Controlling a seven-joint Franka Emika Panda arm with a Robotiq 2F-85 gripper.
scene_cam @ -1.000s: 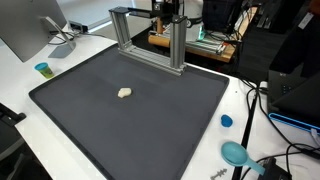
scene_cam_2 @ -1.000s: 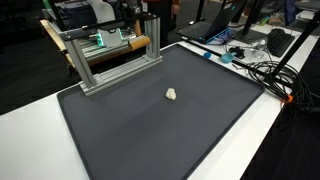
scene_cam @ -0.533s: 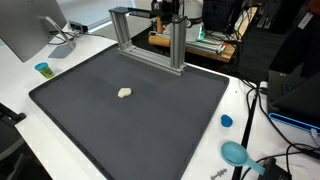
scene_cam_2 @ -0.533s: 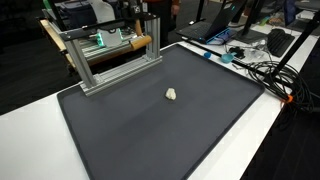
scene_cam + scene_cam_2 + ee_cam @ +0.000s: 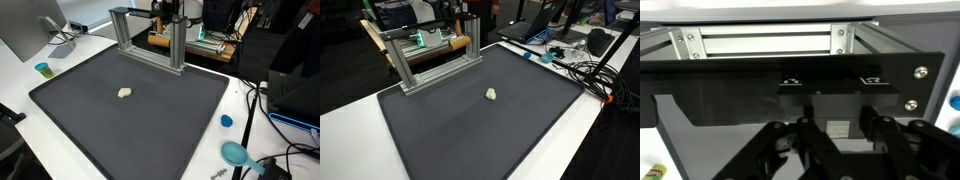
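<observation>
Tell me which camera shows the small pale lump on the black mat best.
An exterior view shows the pale lump best: near mid-picture, unobstructed on the black mat. The lump also shows off-centre in an exterior view. The wrist view misses it, showing the metal frame instead.

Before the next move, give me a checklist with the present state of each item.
1. Hand shut: no, it is half open.
2. Something held in the hand: probably yes.
3. Hand clear of the frame: cannot tell; it is close behind the top bar.
4. Lump lying free on the mat: ok.
5. Hand near the lump: not ok, it is up by the frame.
6. Cables off the mat: ok.
</observation>
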